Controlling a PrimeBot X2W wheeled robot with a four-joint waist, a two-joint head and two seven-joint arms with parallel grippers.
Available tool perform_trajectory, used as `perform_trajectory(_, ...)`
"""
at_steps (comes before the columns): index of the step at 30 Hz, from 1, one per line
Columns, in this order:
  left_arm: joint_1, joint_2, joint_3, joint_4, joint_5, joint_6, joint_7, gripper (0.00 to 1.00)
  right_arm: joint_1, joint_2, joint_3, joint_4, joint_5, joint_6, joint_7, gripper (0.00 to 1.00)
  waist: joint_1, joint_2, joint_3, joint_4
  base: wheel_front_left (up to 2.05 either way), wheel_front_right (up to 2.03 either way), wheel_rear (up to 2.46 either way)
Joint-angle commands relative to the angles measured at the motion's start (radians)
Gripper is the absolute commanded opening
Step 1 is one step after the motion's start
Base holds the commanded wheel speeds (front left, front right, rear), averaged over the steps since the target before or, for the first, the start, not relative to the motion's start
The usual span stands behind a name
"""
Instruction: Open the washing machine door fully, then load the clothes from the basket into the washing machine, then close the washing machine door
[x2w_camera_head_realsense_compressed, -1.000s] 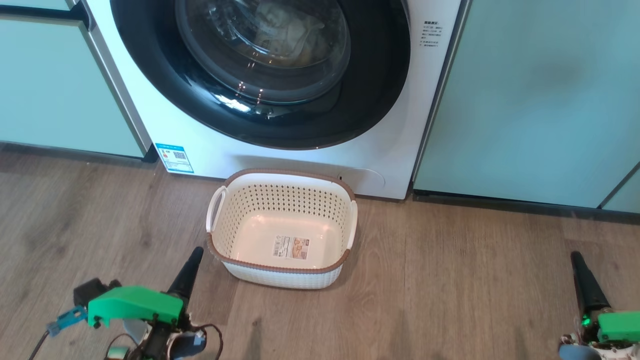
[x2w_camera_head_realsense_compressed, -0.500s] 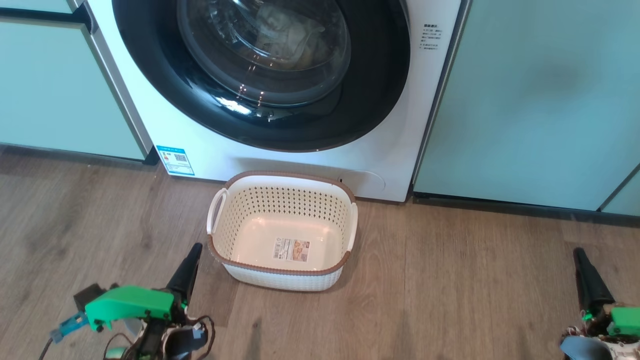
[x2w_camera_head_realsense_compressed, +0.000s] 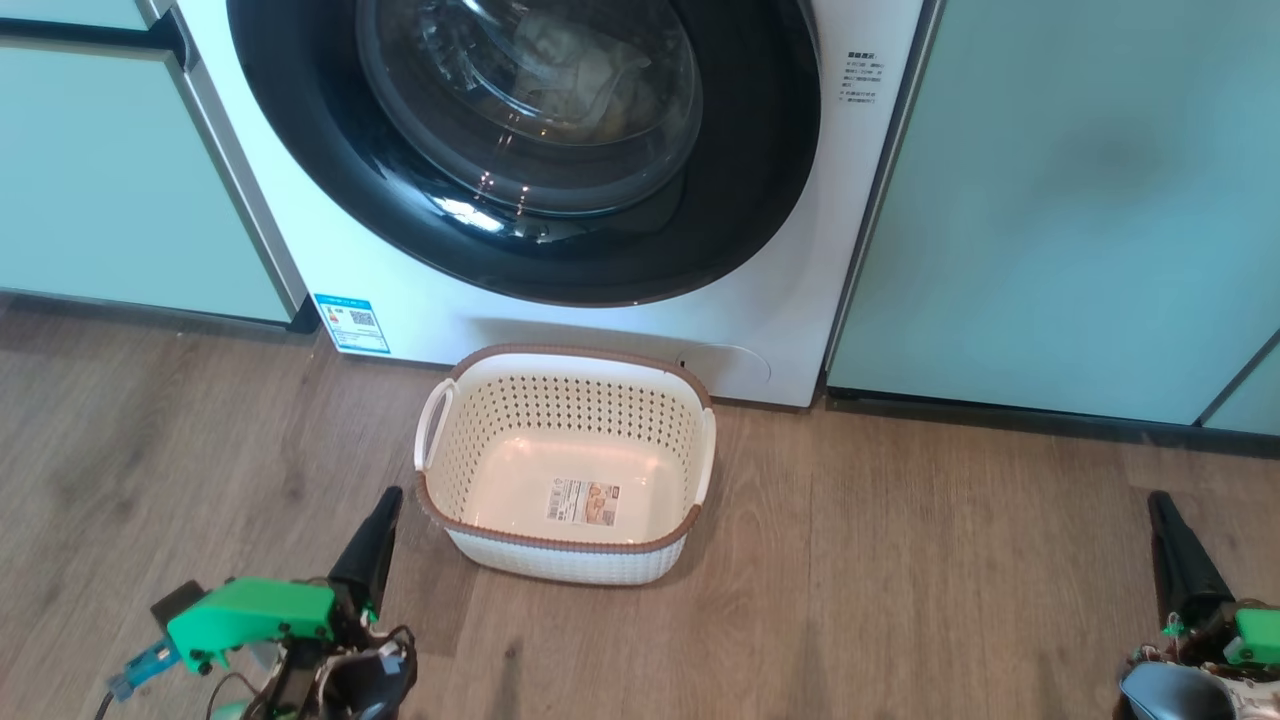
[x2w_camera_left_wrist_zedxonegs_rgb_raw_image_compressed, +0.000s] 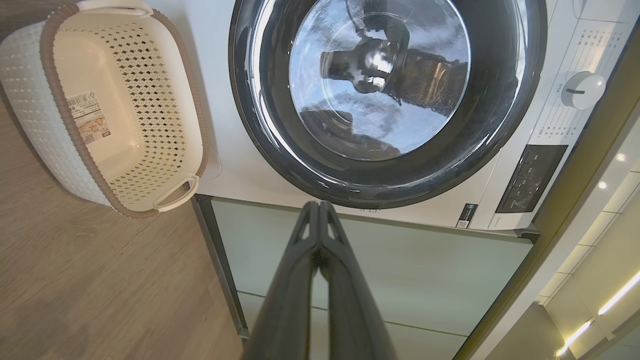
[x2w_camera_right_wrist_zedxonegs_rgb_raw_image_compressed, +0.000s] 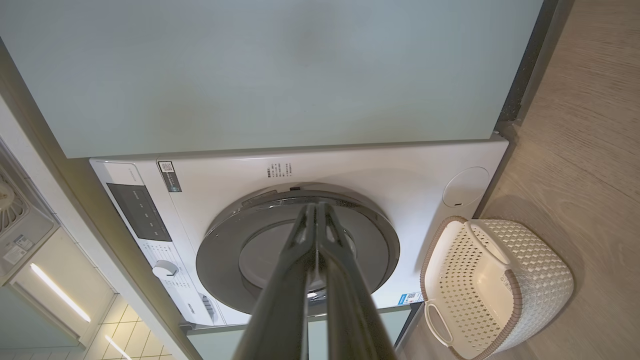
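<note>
- The left gripper (x2w_camera_head_realsense_compressed: 385, 505) is being held up in the air at about the height of the washing machine door, back from the machine and well above the basket. Its jaws are being pressed fully together, tip against tip, and nothing is being gripped or touched by them.
- The right gripper (x2w_camera_head_realsense_compressed: 1165, 515) is being held at about the same nearness, well apart from the basket on the other side. Its jaws are likewise being pressed shut on nothing.
- The basket is being seen upright on the floor between the two grippers, nearer the left one, with the label (x2w_camera_head_realsense_compressed: 583, 502) on its floor lying uncovered.
- Just behind it, the washing machine (x2w_camera_head_realsense_compressed: 760, 300) is being flanked by pale green cabinets (x2w_camera_head_realsense_compressed: 1050, 200), and a blue-edged sticker (x2w_camera_head_realsense_compressed: 350, 322) is being shown at its lower left corner.
- The washing machine door (x2w_camera_head_realsense_compressed: 700, 230) is being seen closed, flush against the machine's front.
- The clothes (x2w_camera_head_realsense_compressed: 575, 75) are being glimpsed as pale fabric through the door's glass, inside the drum; their details cannot be made out.
</note>
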Motion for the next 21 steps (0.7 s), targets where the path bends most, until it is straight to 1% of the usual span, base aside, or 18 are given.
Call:
perform_trajectory(1,-0.057,0.009,0.035,-0.027,-0.003,-0.009,0.006,0.0,-0.053,-0.02,0.014,-0.033,0.005,-0.003,0.006,0.0,0.0,0.0,0.0,0.0,0.0,0.0,0.0)
perform_trajectory(21,-0.057,0.006,0.04,-0.027,0.001,-0.009,0.01,0.0,-0.054,-0.014,0.007,-0.033,-0.001,-0.003,0.012,0.0,0.0,0.0,0.0,0.0,0.0,0.0,0.0)
